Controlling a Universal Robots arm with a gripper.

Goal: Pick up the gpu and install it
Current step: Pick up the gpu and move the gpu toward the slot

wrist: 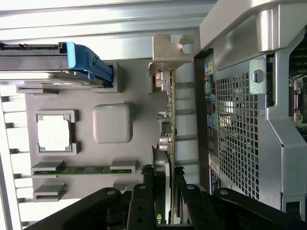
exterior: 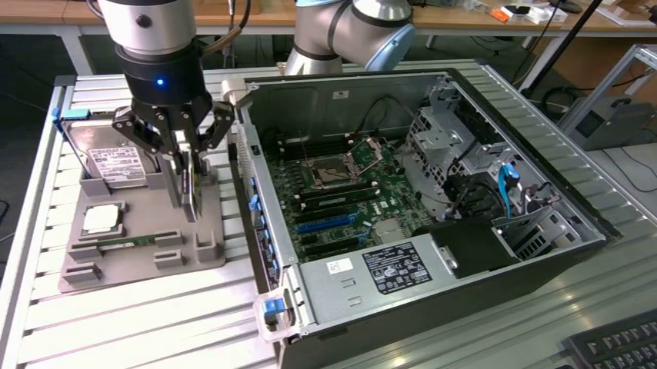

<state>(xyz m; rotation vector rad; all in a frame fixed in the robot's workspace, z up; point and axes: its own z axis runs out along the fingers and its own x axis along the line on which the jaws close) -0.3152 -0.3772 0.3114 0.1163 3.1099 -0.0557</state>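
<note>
My gripper (wrist: 162, 191) is clamped on the gpu (wrist: 169, 115), the card upright and edge-on between the 2 fingers. It hangs over the grey tray (exterior: 134, 265), just beside the case (exterior: 575, 207). I can't tell if its lower edge is clear of the tray. Step, as I read it: pick-up. Install calls for lining the card's edge with 1 blue slot (exterior: 326, 223), bracket toward the rear wall.

Pincer (exterior: 185, 157) tight on the upright gpu (exterior: 190, 196) – over grey tray (exterior: 134, 265), beside open computer case (exterior: 298, 104)
</note>
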